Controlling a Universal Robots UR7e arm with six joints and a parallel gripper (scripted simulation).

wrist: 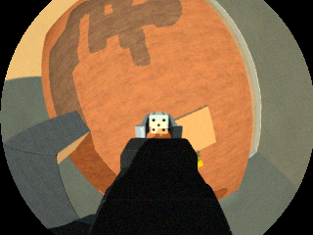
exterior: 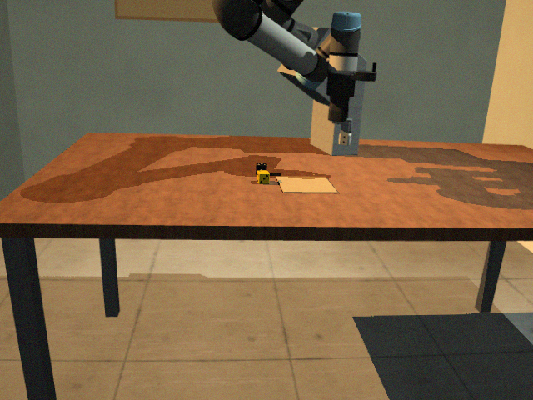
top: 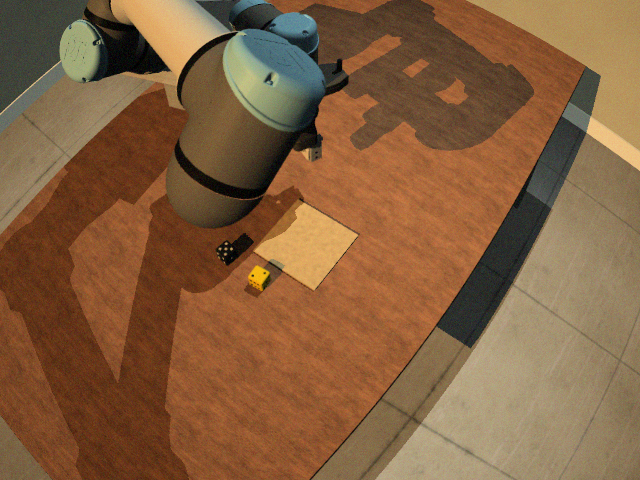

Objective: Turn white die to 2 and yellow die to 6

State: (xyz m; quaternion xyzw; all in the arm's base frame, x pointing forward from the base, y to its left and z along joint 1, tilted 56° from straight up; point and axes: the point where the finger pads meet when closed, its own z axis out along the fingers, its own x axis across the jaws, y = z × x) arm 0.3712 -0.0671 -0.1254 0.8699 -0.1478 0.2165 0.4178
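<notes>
My gripper (top: 313,149) (exterior: 346,135) (wrist: 158,119) is shut on the white die (top: 307,153) (exterior: 349,138) (wrist: 158,120), held high above the table, off to one side of the mat. Five pips face the wrist camera; which face is up is unclear in the top and exterior views. The pale mat (top: 320,248) (exterior: 307,186) (wrist: 200,129) lies flat. The yellow die (top: 258,277) (exterior: 262,177) (wrist: 200,164) sits on the table just outside the mat's edge, two pips on top. The black die (top: 225,252) (exterior: 261,166) sits on the table near it, off the mat, several pips showing.
The wooden table (top: 336,361) (exterior: 171,207) (wrist: 161,83) carries the arm's broad shadows, one crossing a corner of the mat and the black die's area. In the exterior view the arm's pedestal (exterior: 321,124) stands at the table's back edge, behind the gripper.
</notes>
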